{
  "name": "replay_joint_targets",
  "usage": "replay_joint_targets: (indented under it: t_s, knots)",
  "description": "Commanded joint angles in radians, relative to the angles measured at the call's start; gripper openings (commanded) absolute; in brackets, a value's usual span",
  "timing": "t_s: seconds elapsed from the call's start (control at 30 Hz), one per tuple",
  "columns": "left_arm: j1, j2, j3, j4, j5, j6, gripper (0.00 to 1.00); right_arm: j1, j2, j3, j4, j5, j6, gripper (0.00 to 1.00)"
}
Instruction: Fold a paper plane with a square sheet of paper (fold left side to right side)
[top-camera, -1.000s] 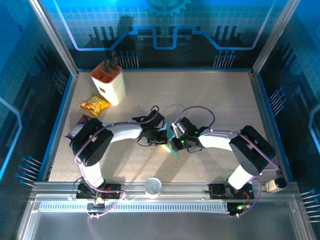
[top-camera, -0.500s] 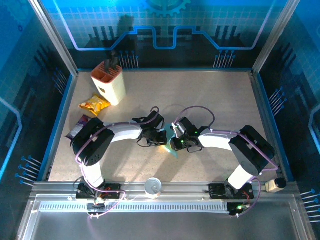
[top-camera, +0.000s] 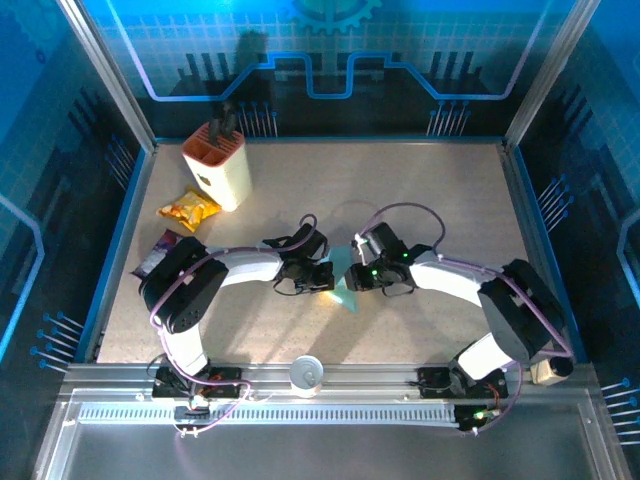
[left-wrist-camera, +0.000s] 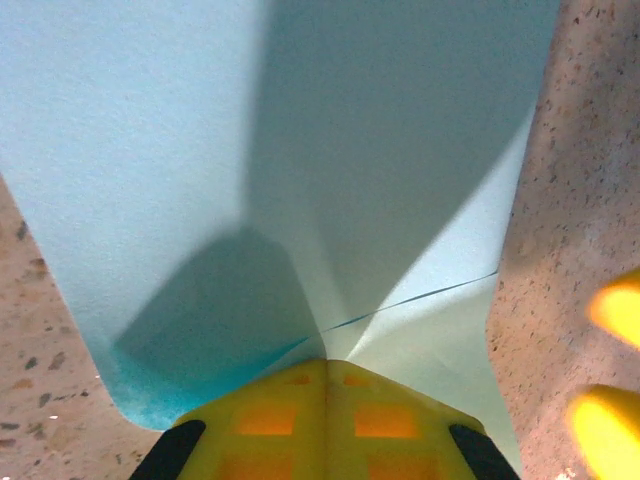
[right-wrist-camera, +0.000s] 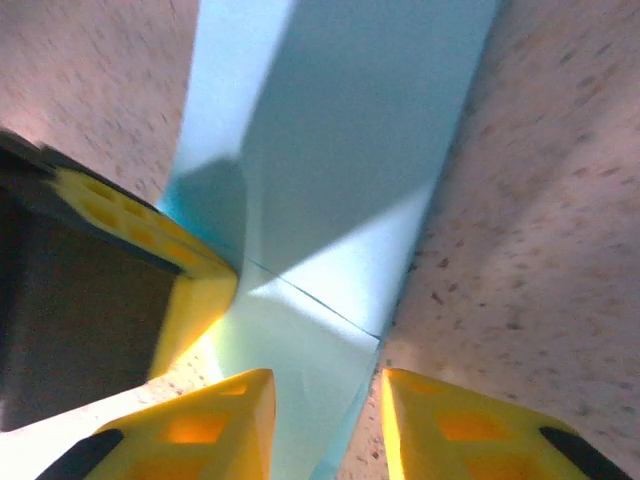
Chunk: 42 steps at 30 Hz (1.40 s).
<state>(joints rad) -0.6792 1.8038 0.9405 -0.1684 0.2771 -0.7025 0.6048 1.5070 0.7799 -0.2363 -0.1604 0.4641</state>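
The light-blue sheet of paper (top-camera: 346, 296) lies mid-table between the two grippers, folded into a narrow pointed shape with creases across it (left-wrist-camera: 300, 150) (right-wrist-camera: 330, 150). My left gripper (top-camera: 324, 279) (left-wrist-camera: 325, 366) is shut, its yellow tips together and resting on the paper's near edge. In the right wrist view one of the left gripper's fingers (right-wrist-camera: 197, 285) touches the paper's left side. My right gripper (top-camera: 351, 280) (right-wrist-camera: 325, 405) is open, and the paper's lower edge runs into the gap between its fingers without being pinched.
A cream knife block (top-camera: 217, 165) stands at the back left, with a yellow snack packet (top-camera: 188, 209) and a purple snack packet (top-camera: 160, 251) in front of it. A white cup (top-camera: 306, 374) sits on the near rail between the arm bases.
My right gripper has opened its jaws, letting go of the paper, and its arm has shifted to the right. The left gripper has stayed shut in place.
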Motion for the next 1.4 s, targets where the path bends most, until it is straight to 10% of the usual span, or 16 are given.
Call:
replay_joint_targets:
  t_s: [0.0, 0.4, 1.37]
  knots:
    - [-0.006, 0.031, -0.043, -0.052, -0.068, -0.010, 0.00, -0.054, -0.068, 0.009, -0.093, -0.044, -0.009, 0.39]
    - [-0.006, 0.034, -0.035, -0.059, -0.075, -0.005, 0.00, 0.008, -0.069, -0.057, -0.043, -0.354, 0.071, 0.15]
    - [-0.006, 0.029, -0.019, -0.082, -0.081, 0.006, 0.00, 0.030, 0.134, -0.045, -0.023, -0.275, 0.099, 0.09]
